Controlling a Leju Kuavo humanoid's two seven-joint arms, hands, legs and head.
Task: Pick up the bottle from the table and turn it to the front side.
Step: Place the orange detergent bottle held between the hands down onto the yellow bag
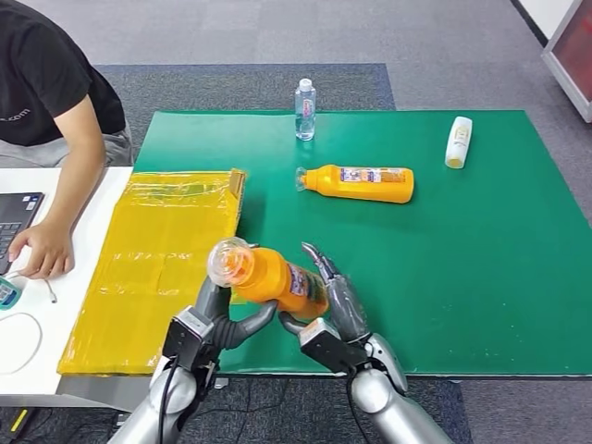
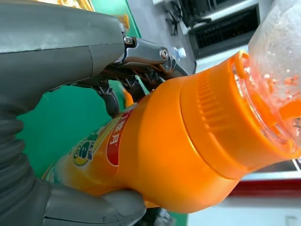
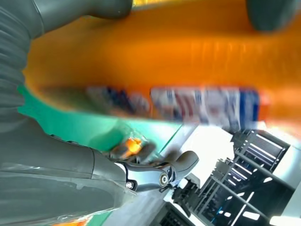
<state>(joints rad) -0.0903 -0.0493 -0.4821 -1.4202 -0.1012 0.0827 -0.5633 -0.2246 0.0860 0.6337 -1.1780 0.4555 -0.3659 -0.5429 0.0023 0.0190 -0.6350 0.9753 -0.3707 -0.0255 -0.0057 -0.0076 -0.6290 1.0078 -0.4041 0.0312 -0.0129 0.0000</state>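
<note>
The orange bottle (image 1: 268, 276) was off the table, held in the air above the near edge of the green mat (image 1: 447, 277), lying almost level with its clear cap (image 1: 228, 262) toward the robot's left. You had the left hand (image 1: 220, 319) wrapped around the neck end, just behind the cap; in the left wrist view the thumb (image 2: 96, 207) pressed on one side of the bottle (image 2: 160, 146) and the dark fingers (image 2: 149, 56) on the other. The right hand (image 1: 335, 301) was open beside the label end. In the right wrist view its thumb lay on the orange body (image 3: 142, 52), but the fingers (image 3: 177, 165) stood free of it, so I judge this hand was not gripping.

I think the bottle was smooth plastic, rather stiff but able to give under hard pressure, and probably slippery on the glossy label. If it was full, the weight would sit along the body, so the body was the better place to hold, not the ribbed cap, which could turn or come off. For turning, one hand should carry while the other rolls.

Behind the held bottle, farther on the mat, lay a second orange bottle (image 1: 360, 183); beyond that stood a small water bottle (image 1: 305, 109), and to the far right lay a white bottle (image 1: 459, 141). To the left of the held bottle a yellow plastic sheet (image 1: 160, 259) covered the mat edge. Farther left a person's hand (image 1: 42, 250) rested on a white desk (image 1: 91, 240) near a laptop (image 1: 18, 222). Grey carpet (image 1: 279, 37) was around the table.
</note>
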